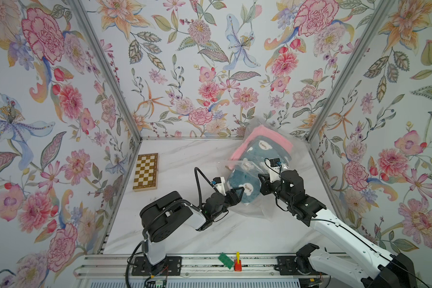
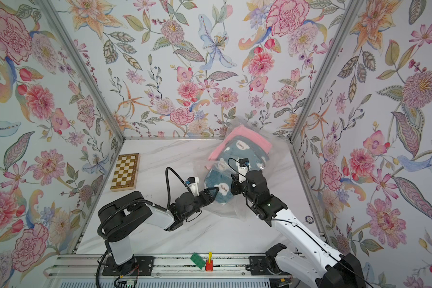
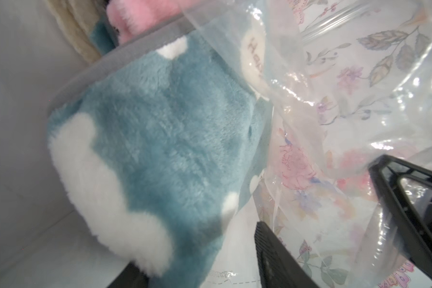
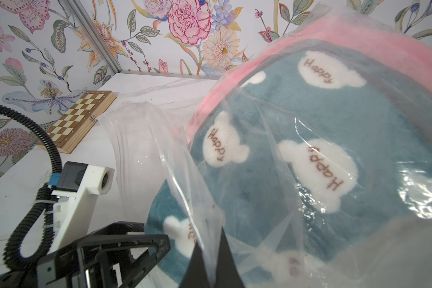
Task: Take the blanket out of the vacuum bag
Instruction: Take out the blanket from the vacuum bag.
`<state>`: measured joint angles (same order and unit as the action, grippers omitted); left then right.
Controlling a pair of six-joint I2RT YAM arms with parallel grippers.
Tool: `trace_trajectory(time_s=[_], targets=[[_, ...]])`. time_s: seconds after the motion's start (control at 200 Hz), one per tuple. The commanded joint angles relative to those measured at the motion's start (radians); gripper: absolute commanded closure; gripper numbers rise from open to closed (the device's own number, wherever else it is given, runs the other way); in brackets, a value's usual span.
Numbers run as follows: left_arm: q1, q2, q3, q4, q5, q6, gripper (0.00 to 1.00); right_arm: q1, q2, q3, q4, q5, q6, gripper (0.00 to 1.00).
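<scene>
Risk: the left hand [image 1: 243,192], half open and gripping nothing, may close on bag [image 1: 251,212] film together with fleece, so bag and blanket [image 1: 240,180] drag as one; the right hand [image 4: 210,249], clamped on film, could slip. The blanket's near corner lies just ahead of the left hand; its remainder runs back inside the bag on the surface [image 1: 185,224].
</scene>
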<state>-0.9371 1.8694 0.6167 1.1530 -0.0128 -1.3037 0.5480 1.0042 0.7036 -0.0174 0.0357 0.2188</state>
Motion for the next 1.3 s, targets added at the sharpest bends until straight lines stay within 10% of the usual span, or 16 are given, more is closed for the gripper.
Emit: trace_trajectory(time_s=[0.0, 0.31, 0.565, 1.296], targets=[[-0.002, 0.039, 0.039, 0.021, -0.012, -0.005, 0.39, -0.007, 0.004, -0.004, -0.003, -0.004, 0.014, 1.0], [0.001, 0.152, 0.184, 0.017, -0.018, -0.001, 0.4, -0.008, -0.008, -0.016, 0.011, -0.018, 0.028, 1.0], [0.0, 0.108, 0.2, 0.01, -0.039, 0.05, 1.0, -0.011, -0.018, -0.021, 0.01, -0.008, 0.03, 1.0], [-0.081, -0.355, 0.226, -0.49, -0.159, -0.064, 1.0, -0.026, 0.015, 0.014, -0.018, 0.019, 0.022, 1.0]])
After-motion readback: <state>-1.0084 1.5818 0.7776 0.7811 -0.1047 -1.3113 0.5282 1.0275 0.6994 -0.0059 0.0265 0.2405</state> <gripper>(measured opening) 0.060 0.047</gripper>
